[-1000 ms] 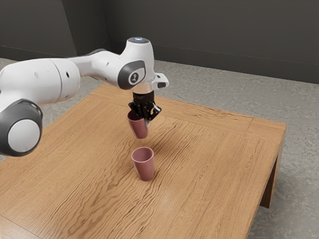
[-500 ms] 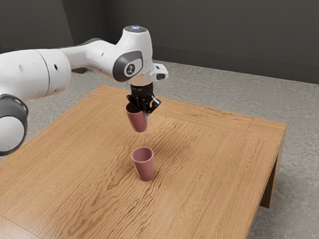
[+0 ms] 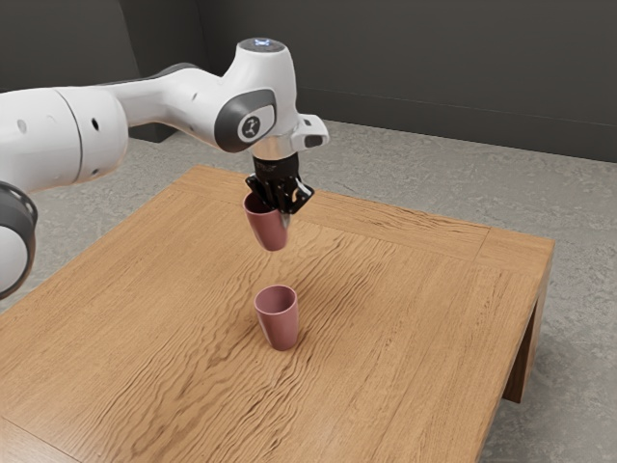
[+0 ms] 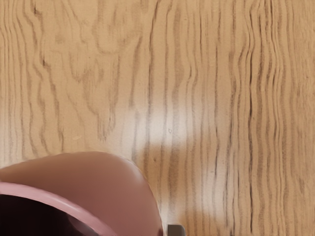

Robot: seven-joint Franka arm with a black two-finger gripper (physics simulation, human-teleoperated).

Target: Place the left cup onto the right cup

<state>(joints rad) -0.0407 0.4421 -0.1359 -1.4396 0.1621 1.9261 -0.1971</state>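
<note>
A dark wall point(image 3: 434, 48) and a grey speckled floor point(image 3: 434, 164) surround a low wooden table point(image 3: 405, 318), its top streaked with wavy brown grain that runs in long lines under the hand in the wrist view point(image 4: 221, 98). The glossy white arm point(image 3: 145, 106) with grey joint caps reaches in from the exterior view's left. Its black gripper point(image 3: 280, 205) is clamped on the rim of the lifted cup point(image 3: 269, 229), a smooth, tapered, dusty-pink tumbler hanging slightly tilted in the air, well above the tabletop. Its rounded rim and wall show close under the hand point(image 4: 83, 187). The standing cup point(image 3: 278, 316), 1 matching pink tumbler, sits upright on the wood below it, mouth up, apart from the lifted one.
</note>
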